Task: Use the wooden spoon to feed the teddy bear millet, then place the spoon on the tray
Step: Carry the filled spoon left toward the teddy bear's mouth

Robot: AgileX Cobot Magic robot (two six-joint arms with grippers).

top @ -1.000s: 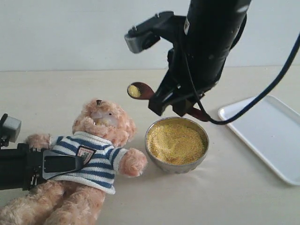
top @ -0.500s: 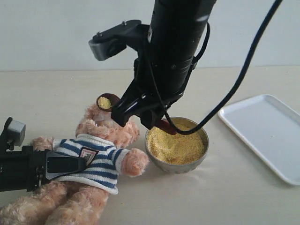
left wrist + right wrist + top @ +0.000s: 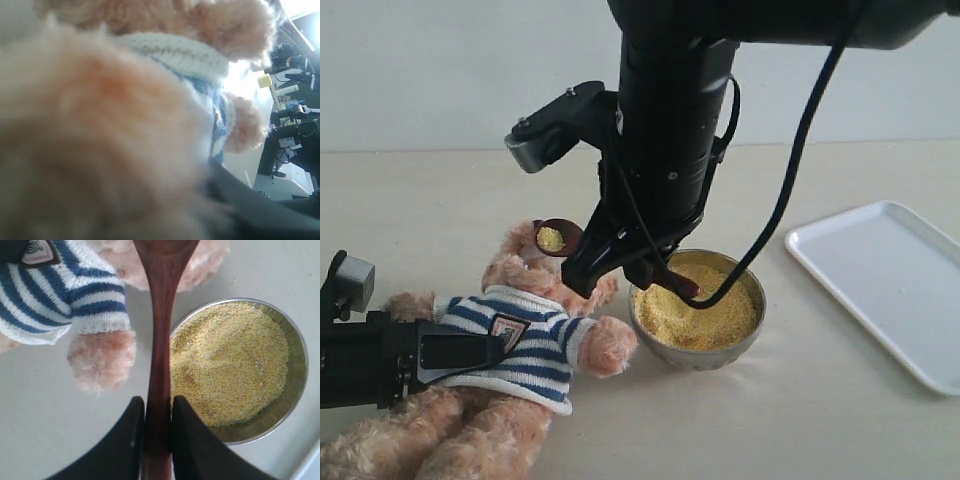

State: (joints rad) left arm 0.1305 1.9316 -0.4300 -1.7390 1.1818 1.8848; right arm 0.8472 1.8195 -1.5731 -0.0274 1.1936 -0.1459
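The teddy bear [image 3: 535, 335] lies on its back at the left, and in the right wrist view its striped shirt [image 3: 60, 295] shows. My right gripper [image 3: 620, 272] is shut on the handle of the wooden spoon [image 3: 558, 238]. The spoon's round bowl carries a little millet and sits right at the bear's face. The slim handle [image 3: 159, 340] runs out between my right gripper's [image 3: 157, 410] fingers. The metal bowl [image 3: 652, 332] heaped with millet [image 3: 705, 305] stands beside the bear's paw. My left gripper [image 3: 450, 352] is shut on the bear's body, and blurred fur [image 3: 100, 140] fills its view.
The white tray [image 3: 890, 290] lies on the table at the right, apart from the bowl. The right arm and its cable hang over the bowl. The bear's paw [image 3: 102, 360] lies close beside the bowl [image 3: 295, 390].
My right gripper has carried the spoon left and down, from above the bowl's far side to the bear's face. The bear and the left gripper have barely moved.
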